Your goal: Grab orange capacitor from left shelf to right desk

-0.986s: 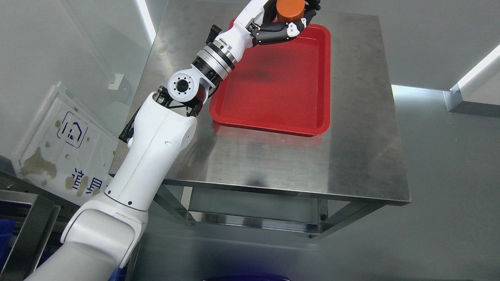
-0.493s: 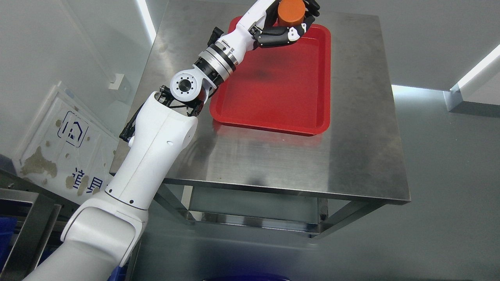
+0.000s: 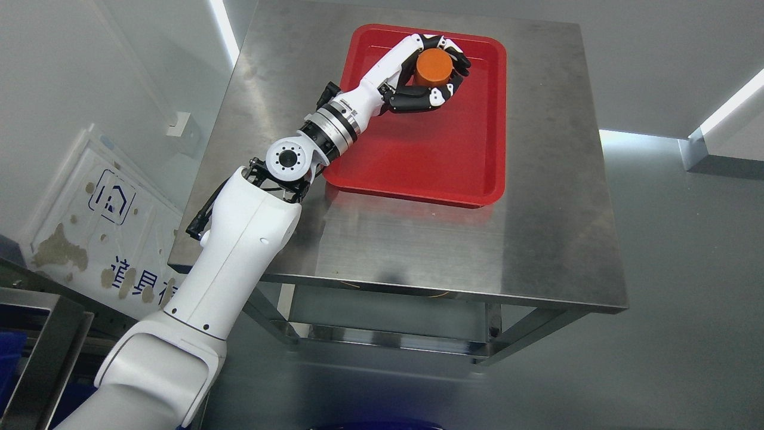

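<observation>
Reaching in from the lower left of the head view, the left arm (image 3: 239, 251) stretches up across the steel desk (image 3: 537, 227) and ends in the left hand (image 3: 427, 74), which sits over the far part of the red tray (image 3: 430, 155). Its black-and-white fingers (image 3: 418, 100) are curled around the orange capacitor (image 3: 433, 67), one wrapping the near side and others hooking round the far side, so the cylinder is gripped from several directions. The capacitor stands upright with its flat round top facing the camera, inside the tray's rim near the far edge; whether its base touches the tray floor cannot be told from this angle. The tray lies on the desk in the middle of the far part of the top, its bare floor showing between the hand and the near rim. At the left, a white panel (image 3: 89, 215) with blue markings leans by the wall, and a metal frame (image 3: 36, 346) with a bit of blue shows at the lower left corner. A grey floor (image 3: 686, 269) spreads to the right of the desk.
</observation>
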You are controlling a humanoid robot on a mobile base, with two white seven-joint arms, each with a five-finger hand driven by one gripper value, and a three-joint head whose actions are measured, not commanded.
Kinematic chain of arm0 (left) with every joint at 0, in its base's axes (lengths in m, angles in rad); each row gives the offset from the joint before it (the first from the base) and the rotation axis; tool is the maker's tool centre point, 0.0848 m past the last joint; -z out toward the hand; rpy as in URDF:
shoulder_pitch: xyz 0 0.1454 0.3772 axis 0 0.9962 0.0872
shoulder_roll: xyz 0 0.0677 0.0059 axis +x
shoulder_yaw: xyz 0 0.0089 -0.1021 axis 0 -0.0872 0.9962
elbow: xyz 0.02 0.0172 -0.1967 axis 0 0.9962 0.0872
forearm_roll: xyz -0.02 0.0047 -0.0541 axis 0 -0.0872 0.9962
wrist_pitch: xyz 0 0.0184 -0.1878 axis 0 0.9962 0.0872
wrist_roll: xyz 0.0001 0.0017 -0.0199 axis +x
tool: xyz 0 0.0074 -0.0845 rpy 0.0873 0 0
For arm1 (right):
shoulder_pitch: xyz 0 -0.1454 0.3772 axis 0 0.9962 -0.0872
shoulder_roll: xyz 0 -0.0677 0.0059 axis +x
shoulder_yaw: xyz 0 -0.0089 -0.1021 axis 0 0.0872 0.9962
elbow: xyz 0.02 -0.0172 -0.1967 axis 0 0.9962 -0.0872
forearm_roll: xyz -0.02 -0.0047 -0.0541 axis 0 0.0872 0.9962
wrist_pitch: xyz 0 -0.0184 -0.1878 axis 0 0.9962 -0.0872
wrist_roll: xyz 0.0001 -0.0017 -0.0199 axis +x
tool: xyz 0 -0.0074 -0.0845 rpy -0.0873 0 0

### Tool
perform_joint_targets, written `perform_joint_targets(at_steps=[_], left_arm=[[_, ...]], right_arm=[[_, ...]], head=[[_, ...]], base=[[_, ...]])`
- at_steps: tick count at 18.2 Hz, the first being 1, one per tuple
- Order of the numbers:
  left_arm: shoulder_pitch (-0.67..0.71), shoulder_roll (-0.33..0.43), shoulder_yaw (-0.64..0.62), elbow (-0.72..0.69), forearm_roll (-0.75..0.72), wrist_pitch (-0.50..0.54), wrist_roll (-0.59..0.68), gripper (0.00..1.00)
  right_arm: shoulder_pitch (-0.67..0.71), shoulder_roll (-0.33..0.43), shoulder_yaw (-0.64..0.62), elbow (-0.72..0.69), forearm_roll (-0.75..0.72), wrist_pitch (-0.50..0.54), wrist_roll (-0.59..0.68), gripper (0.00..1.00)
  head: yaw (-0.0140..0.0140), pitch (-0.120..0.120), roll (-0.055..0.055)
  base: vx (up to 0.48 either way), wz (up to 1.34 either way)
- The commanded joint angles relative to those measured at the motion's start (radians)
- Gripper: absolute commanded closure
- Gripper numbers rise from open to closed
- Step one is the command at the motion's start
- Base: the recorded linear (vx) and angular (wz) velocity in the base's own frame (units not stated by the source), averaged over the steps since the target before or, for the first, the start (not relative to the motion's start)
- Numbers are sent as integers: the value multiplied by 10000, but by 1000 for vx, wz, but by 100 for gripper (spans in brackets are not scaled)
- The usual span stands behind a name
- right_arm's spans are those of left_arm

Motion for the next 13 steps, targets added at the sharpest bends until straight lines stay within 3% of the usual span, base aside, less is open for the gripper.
perform_joint_targets(at_steps=[1, 5, 8, 10, 13], left_arm=[[151, 175, -179, 338, -121, 72, -14, 83], [-124, 175, -119, 277, -121, 72, 2, 39], [-553, 175, 19, 216, -121, 72, 2, 12], [-723, 175, 645, 2, -105, 72, -14, 5], [-754, 175, 2667, -368, -120, 72, -105, 3]], right_arm=[[337, -175, -123, -230, 0, -6, -5, 0], [337, -175, -123, -230, 0, -6, -5, 0], [337, -175, -123, -230, 0, -6, -5, 0], [337, -175, -107, -230, 0, -6, -5, 0], [337, -175, -108, -230, 0, -6, -5, 0]], head=[[0, 0, 0], [0, 0, 0], [0, 0, 0], [0, 0, 0], [0, 0, 0]], base=[[0, 0], [0, 0], [0, 0], [0, 0], [0, 0]])
